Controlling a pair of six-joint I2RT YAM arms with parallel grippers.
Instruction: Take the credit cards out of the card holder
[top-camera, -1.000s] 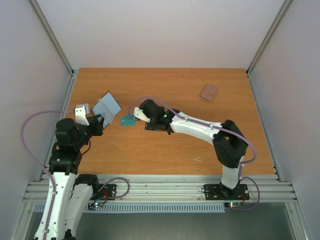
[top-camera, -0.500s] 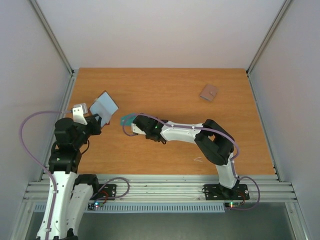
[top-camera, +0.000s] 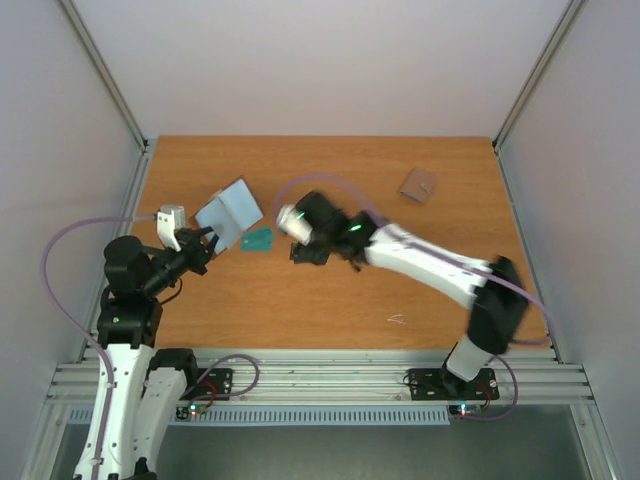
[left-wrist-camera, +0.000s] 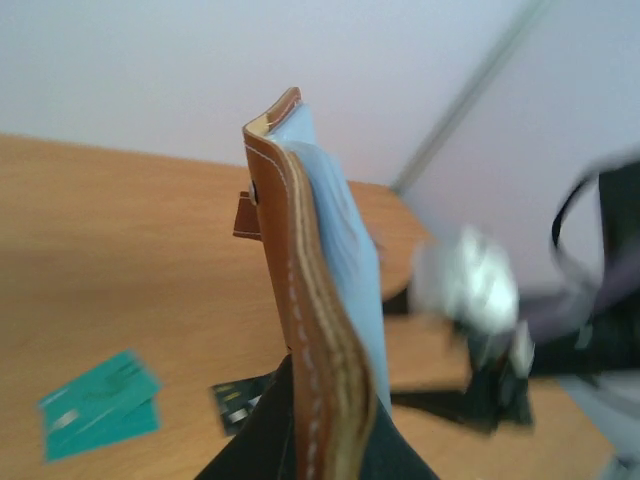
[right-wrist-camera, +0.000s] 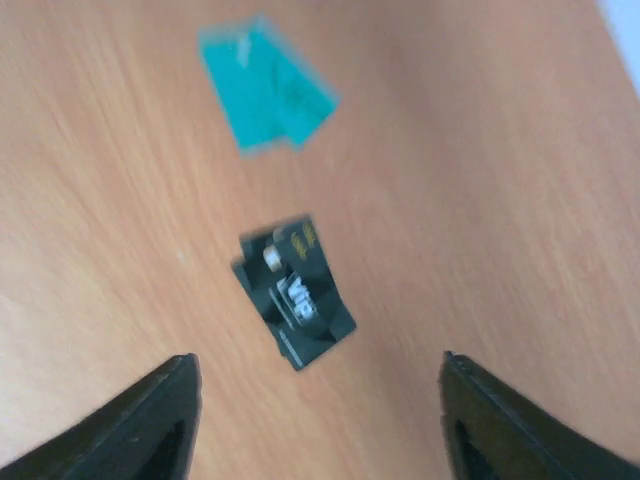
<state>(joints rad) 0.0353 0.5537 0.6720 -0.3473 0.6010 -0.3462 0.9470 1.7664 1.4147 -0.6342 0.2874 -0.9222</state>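
Note:
My left gripper (left-wrist-camera: 322, 445) is shut on the lower edge of the card holder (left-wrist-camera: 300, 290), brown stitched leather with pale blue pockets and a snap tab. It holds the holder upright above the table's left side (top-camera: 230, 212). A teal-green credit card (top-camera: 258, 240) lies flat on the wood just right of the holder, and also shows in both wrist views (right-wrist-camera: 265, 85) (left-wrist-camera: 98, 405). A black credit card with white markings (right-wrist-camera: 297, 300) (left-wrist-camera: 238, 405) lies near it. My right gripper (right-wrist-camera: 317, 385) (top-camera: 308, 250) hovers open over the black card, holding nothing.
A small brown folded pouch (top-camera: 418, 184) lies at the back right of the wooden table (top-camera: 400, 300). Metal frame rails run along the left edge (top-camera: 128, 215) and the near edge. The right arm (top-camera: 430, 265) stretches across the middle, blurred by motion.
The right gripper has opened and risen a little, leaving the teal card on the table. The left arm has shifted the holder slightly right.

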